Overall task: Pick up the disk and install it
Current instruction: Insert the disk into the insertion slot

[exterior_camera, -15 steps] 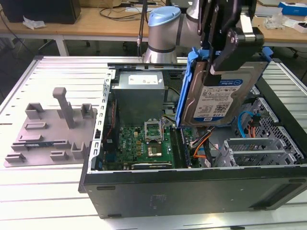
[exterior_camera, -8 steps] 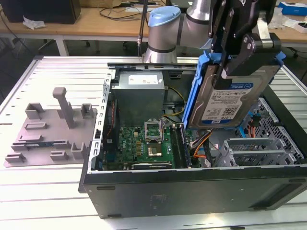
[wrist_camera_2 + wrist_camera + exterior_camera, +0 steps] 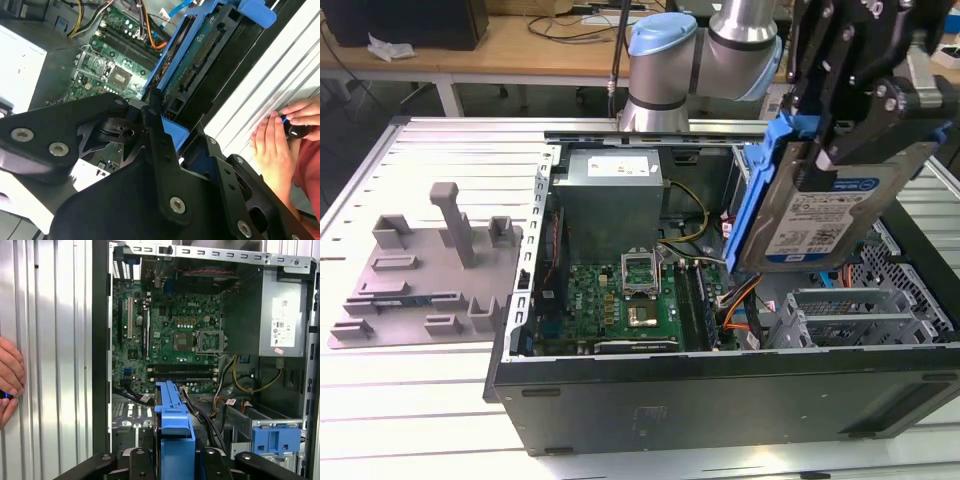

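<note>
On the exterior view's left, a grey fixture plate (image 3: pixel 425 270) with moulded blocks and one tall upright post lay flat on the ribbed metal worktop (image 3: pixel 400 420). Just beside it stood the open computer case (image 3: pixel 720 400), lying on its side with its inside facing up. Within the case, a grey power supply (image 3: pixel 610 190) sat toward the far wall, and the green motherboard (image 3: pixel 620 300) with its bare processor socket lay nearer the camera. Yellow and orange cables ran between the board and the perforated drive cage (image 3: pixel 860 310) at the case's end on the exterior view's right. Above that cage hung the disk (image 3: pixel 825 215), tilted, with its blue-and-white label turned toward the camera and its blue frame showing along the edge. It was held in the air, clear of the cage. The jaws of the robot arm (image 3: pixel 720 40) were clenched on the disk's upper end. In the second wrist view the disk's green circuit side and its connector faced out between black gripper links, beside the motherboard. In the first wrist view the blue frame ran edge-on from the jaws toward the board, and a separate blue clip (image 3: pixel 272 437) sat in the case beside the cables. A person's hand (image 3: pixel 272 145) rested on the worktop beside the case, fingers around a small dark object.
</note>
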